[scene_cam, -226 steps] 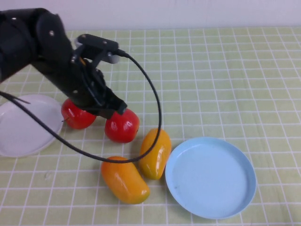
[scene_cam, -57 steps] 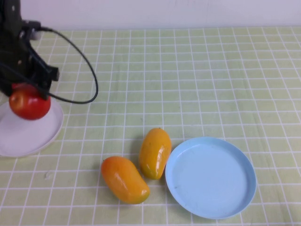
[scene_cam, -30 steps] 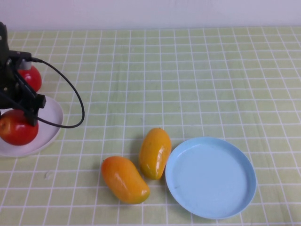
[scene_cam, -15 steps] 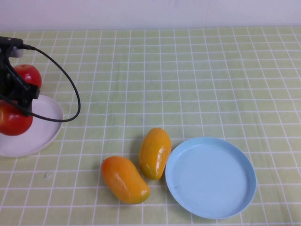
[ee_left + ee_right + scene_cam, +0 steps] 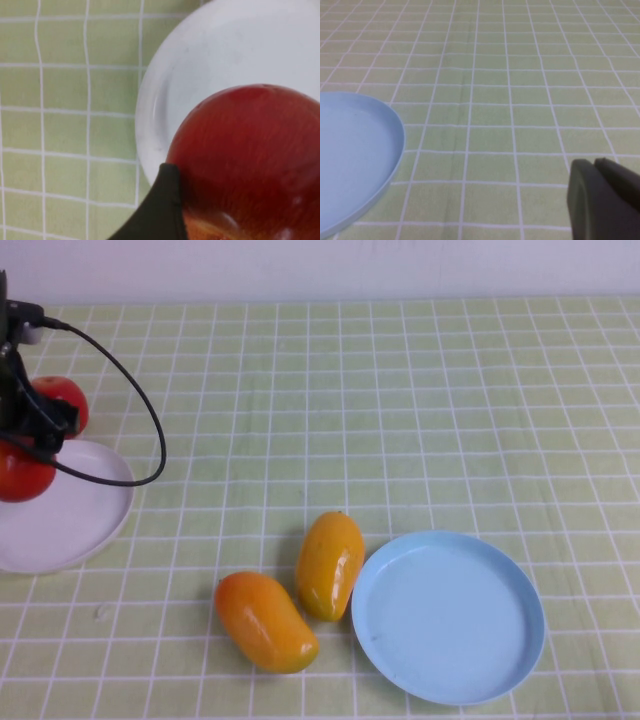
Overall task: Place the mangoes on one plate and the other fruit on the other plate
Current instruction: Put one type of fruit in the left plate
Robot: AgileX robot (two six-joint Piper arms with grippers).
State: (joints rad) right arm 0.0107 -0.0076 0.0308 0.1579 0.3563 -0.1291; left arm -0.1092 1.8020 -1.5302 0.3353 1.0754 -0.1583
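Apple 1 over white plate, 2 mangoes untouched

My left gripper grips 1 apple above the white plate at table's left edge; 2nd apple sits beside it. Mangoes lie off the blue plate. Right gripper: closed, empty.

The left gripper at the far left is matte black, a thin black cable looping off it. The right gripper shows dark, rounded fingers.
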